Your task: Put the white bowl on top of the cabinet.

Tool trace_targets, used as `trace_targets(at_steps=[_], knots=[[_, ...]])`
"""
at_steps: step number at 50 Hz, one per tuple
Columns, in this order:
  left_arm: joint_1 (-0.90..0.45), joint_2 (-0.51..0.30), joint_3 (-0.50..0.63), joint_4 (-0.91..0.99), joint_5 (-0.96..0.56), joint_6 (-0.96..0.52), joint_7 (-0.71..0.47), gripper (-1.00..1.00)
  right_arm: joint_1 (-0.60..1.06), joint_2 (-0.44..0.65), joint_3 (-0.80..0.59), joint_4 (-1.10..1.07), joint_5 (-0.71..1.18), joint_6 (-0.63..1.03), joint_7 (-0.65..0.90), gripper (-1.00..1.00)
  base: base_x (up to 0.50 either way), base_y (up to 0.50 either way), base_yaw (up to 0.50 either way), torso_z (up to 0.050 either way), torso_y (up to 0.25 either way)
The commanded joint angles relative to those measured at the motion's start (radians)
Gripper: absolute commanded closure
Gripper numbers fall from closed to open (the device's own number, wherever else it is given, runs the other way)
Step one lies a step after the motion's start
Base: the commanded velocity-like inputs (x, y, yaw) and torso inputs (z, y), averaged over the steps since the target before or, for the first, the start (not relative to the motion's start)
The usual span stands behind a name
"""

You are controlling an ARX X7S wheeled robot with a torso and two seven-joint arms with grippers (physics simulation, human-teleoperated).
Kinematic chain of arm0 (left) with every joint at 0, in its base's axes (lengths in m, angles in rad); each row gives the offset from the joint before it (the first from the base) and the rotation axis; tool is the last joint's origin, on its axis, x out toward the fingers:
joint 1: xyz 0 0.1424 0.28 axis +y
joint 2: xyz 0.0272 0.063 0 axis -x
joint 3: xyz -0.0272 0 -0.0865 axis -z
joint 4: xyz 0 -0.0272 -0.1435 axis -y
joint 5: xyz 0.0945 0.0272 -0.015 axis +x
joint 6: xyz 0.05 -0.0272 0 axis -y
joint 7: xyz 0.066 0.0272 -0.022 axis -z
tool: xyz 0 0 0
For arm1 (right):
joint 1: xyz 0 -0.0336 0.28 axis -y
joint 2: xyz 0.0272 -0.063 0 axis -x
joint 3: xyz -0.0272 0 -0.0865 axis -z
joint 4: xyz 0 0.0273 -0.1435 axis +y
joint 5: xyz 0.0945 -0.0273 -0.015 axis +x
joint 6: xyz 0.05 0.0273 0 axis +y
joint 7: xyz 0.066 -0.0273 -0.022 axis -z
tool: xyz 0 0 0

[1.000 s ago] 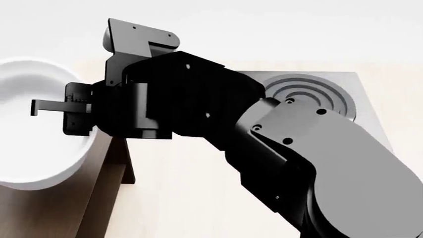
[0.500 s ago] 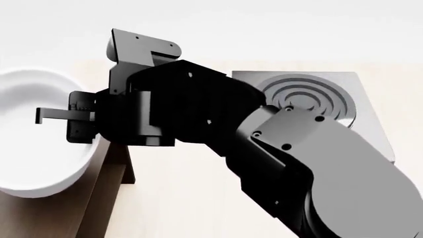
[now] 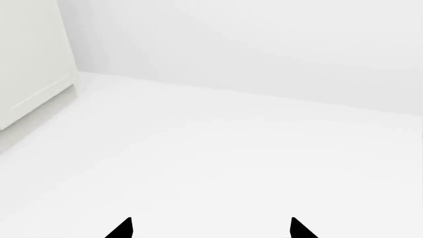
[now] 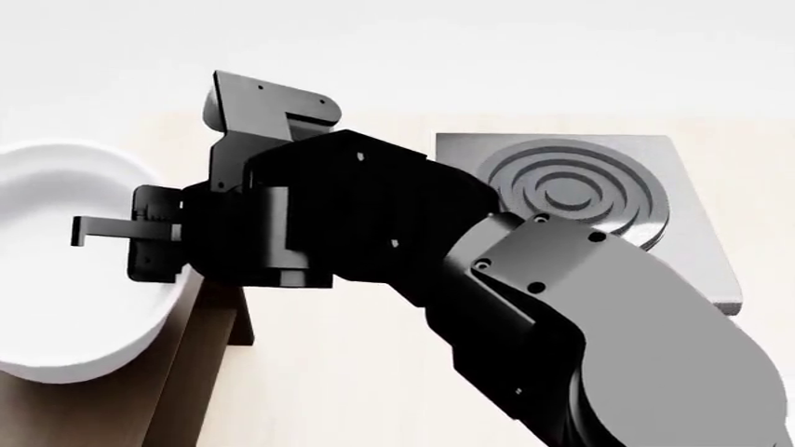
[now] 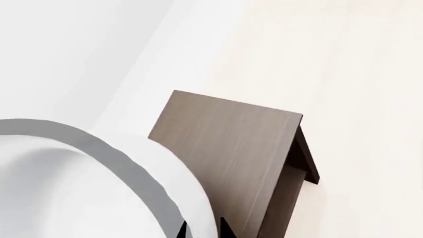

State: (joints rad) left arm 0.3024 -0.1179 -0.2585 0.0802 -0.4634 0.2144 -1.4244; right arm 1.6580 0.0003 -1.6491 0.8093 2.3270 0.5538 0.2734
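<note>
Pale wood counter (image 4: 348,372) fills our head view. Next largest, the right arm (image 4: 522,298) crosses it; the right gripper (image 4: 118,228) reaches over the white bowl (image 4: 62,279) rim, one finger inside, grip on the wall, we think. Bowl sits above the cabinet (image 5: 231,144) top at its edge; contact unclear. We see nothing inside the bowl. Grey stove plate (image 4: 584,186) lies well apart. Left gripper (image 3: 210,230) tips spread wide, over bare white floor.
</note>
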Motion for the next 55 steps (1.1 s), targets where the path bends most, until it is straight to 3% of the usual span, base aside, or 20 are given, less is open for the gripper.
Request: trace_targets(at_steps=[1,10,11,55], knots=[[0.0,0.0,0.0,0.0,0.0,0.001,0.0,-1.0,-0.011,0.0,0.042,0.023,-0.01,-0.007,-0.02,1.0,0.0,0.0,0.0,0.0,0.0],[0.0,-0.001,0.001,0.004,0.003,-0.002,-0.001,-1.0,-0.02,0.0,0.04,0.033,-0.026,-0.007,-0.024,1.0,0.0,0.0,0.0,0.0,0.0],[0.0,-0.001,0.001,0.004,0.003,-0.002,-0.002,-1.0,-0.022,0.0,0.041,0.035,-0.025,-0.008,-0.018,-1.0,0.0,0.0,0.0,0.0,0.0],[-0.003,-0.002,0.005,0.004,0.003,-0.004,0.0,-1.0,0.082,0.0,0.048,-0.026,-0.078,-0.069,-0.008,-1.0,0.0,0.0,0.0,0.0,0.0]])
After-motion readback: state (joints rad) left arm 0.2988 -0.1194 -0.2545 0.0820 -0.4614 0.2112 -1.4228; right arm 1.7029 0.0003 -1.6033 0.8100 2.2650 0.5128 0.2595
